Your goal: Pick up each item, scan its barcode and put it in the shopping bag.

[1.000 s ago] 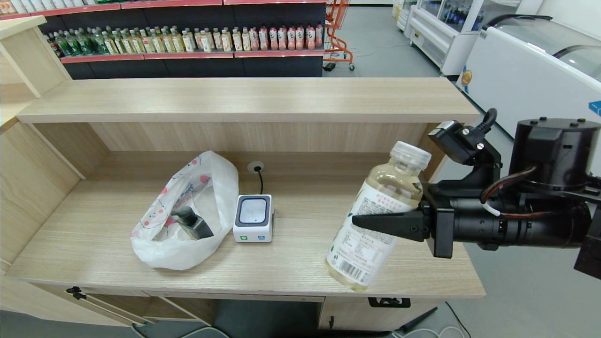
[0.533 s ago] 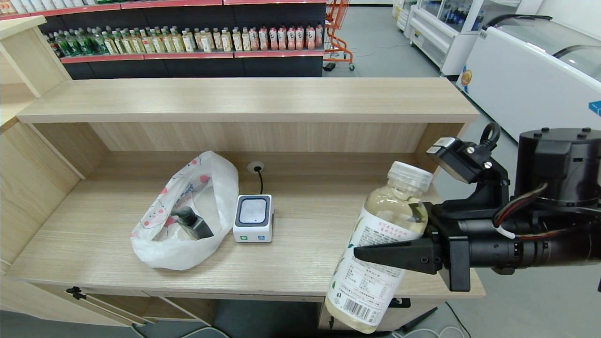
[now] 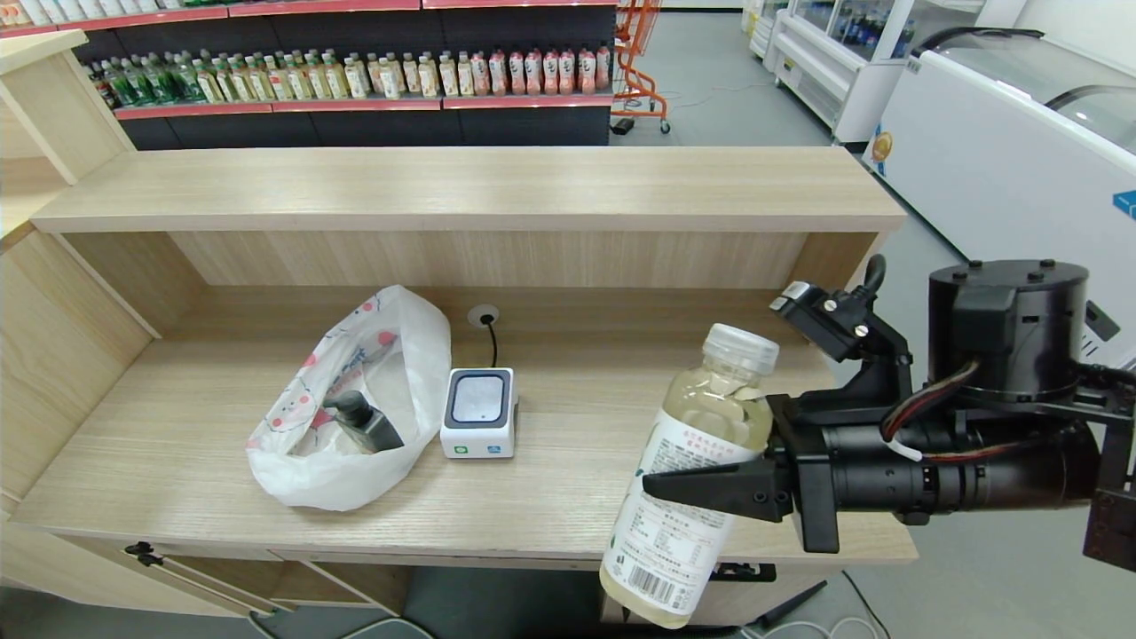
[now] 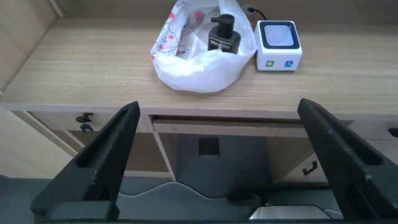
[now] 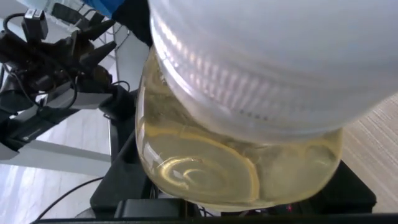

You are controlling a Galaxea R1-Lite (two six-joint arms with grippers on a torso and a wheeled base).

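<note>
My right gripper (image 3: 710,484) is shut on a clear bottle of pale drink (image 3: 682,488) with a white cap and a white label. It holds the bottle tilted, cap up, over the counter's front right edge, barcode low on the label. Seen from the right wrist, the bottle (image 5: 249,124) is right up close. A white scanner (image 3: 478,412) sits mid-counter. To its left lies the white shopping bag (image 3: 355,399) with a dark pump bottle (image 3: 362,422) inside. My left gripper (image 4: 224,162) hangs open in front of and above the counter's front edge, facing the bag (image 4: 199,56) and the scanner (image 4: 279,45).
The wooden counter (image 3: 550,497) has a raised back ledge (image 3: 461,186) and side walls. A cable runs from the scanner to a port in the back. Drinks shelves and freezers stand behind. Bare counter lies between the scanner and the held bottle.
The right arm has dropped the bottle lower and brought it toward the counter's front edge, then shifted slightly left. The bag, scanner and pump bottle have not moved.
</note>
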